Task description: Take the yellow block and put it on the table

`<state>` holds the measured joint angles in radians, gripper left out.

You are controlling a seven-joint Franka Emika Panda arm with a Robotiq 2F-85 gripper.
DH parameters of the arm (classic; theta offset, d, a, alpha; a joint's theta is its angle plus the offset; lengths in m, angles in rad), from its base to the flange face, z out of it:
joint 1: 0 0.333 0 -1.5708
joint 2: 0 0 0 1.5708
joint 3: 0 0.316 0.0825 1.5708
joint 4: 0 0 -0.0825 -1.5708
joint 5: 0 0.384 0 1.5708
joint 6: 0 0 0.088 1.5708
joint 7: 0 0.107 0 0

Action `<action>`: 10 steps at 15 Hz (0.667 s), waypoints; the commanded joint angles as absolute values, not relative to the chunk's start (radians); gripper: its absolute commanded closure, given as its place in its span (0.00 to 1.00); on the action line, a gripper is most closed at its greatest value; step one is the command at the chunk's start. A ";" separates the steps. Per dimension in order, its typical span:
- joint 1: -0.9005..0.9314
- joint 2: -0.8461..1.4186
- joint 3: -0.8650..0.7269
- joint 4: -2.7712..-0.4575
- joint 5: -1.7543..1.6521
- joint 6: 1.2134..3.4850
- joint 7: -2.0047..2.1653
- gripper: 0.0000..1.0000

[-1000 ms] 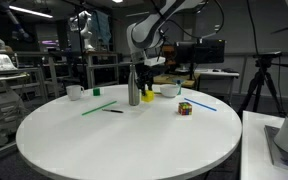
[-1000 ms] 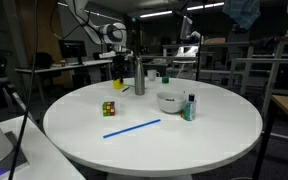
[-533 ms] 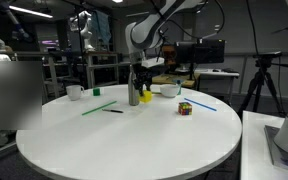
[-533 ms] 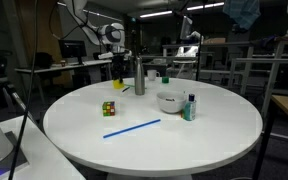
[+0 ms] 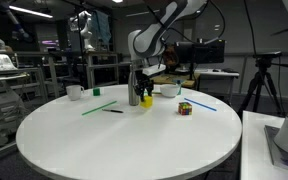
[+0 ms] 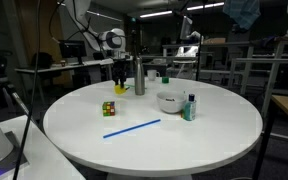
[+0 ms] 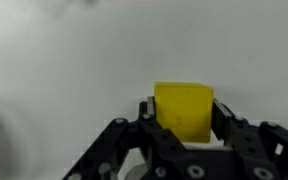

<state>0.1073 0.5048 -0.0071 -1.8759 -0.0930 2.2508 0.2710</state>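
Observation:
My gripper [image 7: 184,112] is shut on the yellow block [image 7: 184,108], a fingertip on each side of it, over the white table top [image 7: 64,70]. In both exterior views the block [image 5: 147,99] [image 6: 119,87] sits low at the table [image 5: 124,140] [image 6: 214,125], right beside the steel bottle [image 5: 134,92] [image 6: 138,76]. I cannot tell whether the block touches the top.
A multicoloured cube [image 5: 185,108] [image 6: 109,109], a white bowl [image 5: 170,90] [image 6: 169,101], a blue straw [image 6: 132,128], a green straw [image 5: 97,106], a white cup [image 5: 74,92], a tiny green block [image 5: 96,91] and a small bottle [image 6: 190,107] stand on the table.
The arm has lowered a little, bringing the yellow block down closer to the table top beside the steel bottle. The jaws stay shut on it.

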 commanded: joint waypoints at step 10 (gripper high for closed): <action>0.125 0.578 -0.056 -1.856 -0.114 2.300 0.305 0.18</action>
<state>0.1073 0.5681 -0.0340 -1.8684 -0.0930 2.2930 0.2725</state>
